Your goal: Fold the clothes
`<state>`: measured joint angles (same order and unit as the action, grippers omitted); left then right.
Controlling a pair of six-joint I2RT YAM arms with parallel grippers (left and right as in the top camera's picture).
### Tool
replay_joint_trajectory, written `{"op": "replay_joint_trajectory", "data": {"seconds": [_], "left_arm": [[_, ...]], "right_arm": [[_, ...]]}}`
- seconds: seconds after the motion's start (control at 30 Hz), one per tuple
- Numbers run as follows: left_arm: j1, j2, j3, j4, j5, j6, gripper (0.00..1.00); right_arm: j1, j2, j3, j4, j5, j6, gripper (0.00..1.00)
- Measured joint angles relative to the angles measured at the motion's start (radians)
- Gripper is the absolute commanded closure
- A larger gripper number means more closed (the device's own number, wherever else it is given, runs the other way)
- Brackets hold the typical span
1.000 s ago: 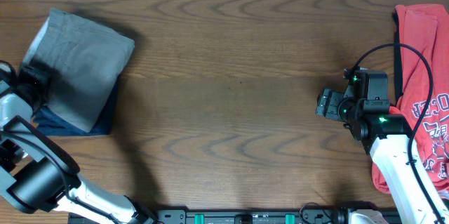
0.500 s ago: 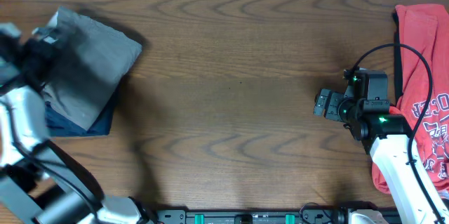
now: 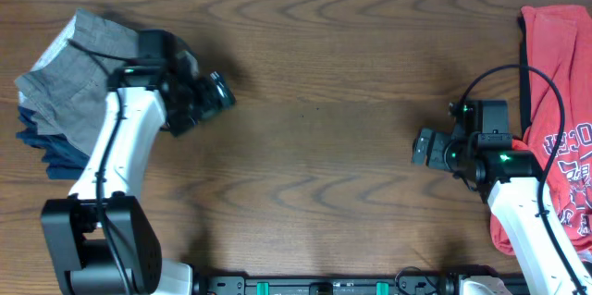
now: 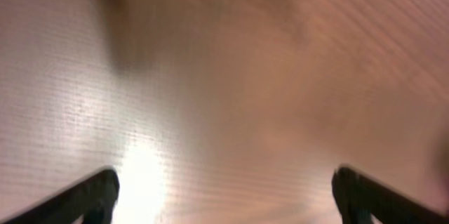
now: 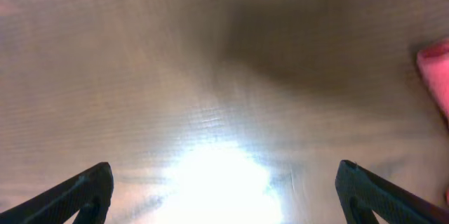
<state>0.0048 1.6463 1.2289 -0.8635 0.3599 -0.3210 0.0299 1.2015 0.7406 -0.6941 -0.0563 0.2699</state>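
Observation:
A folded grey garment (image 3: 69,82) lies on a folded dark blue one (image 3: 51,147) at the far left of the table. A red shirt with white lettering (image 3: 560,101) lies unfolded at the right edge; a corner shows in the right wrist view (image 5: 438,66). My left gripper (image 3: 220,96) is open and empty over bare wood, right of the folded stack; its wrist view shows only blurred tabletop between the fingers (image 4: 224,196). My right gripper (image 3: 424,145) is open and empty over the table, left of the red shirt, with bare wood between its fingers (image 5: 224,192).
The wooden table (image 3: 314,147) spans the view. A black cable (image 3: 518,68) loops from the right arm over the red shirt. A black rail (image 3: 324,286) runs along the front edge.
My left arm has swung from the far left edge off the folded stack to the right, and its gripper is now over bare wood. The grey garment shifted slightly. The right arm barely moved.

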Motion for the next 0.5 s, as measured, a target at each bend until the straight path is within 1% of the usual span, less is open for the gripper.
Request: {"op": "replay_joint_trajectory", "data": {"seconds": [0.1, 0.27, 0.4, 0.5], "left_arm": [[-0.047, 0.000, 0.000, -0.130, -0.037, 0.005, 0.02], [-0.095, -0.013, -0.002, -0.312, -0.083, 0.008, 0.02], [-0.127, -0.087, -0.035, -0.380, -0.098, 0.008, 0.01], [-0.160, -0.207, -0.087, -0.364, -0.113, 0.011, 0.01]], "right_arm": [[0.000, 0.000, 0.000, -0.064, -0.010, 0.001, 0.06], [0.000, -0.021, 0.000, -0.174, -0.044, 0.013, 0.09], [0.010, -0.115, 0.000, -0.229, -0.051, 0.023, 0.08], [0.034, -0.224, 0.000, -0.241, -0.044, 0.041, 0.07]]}}
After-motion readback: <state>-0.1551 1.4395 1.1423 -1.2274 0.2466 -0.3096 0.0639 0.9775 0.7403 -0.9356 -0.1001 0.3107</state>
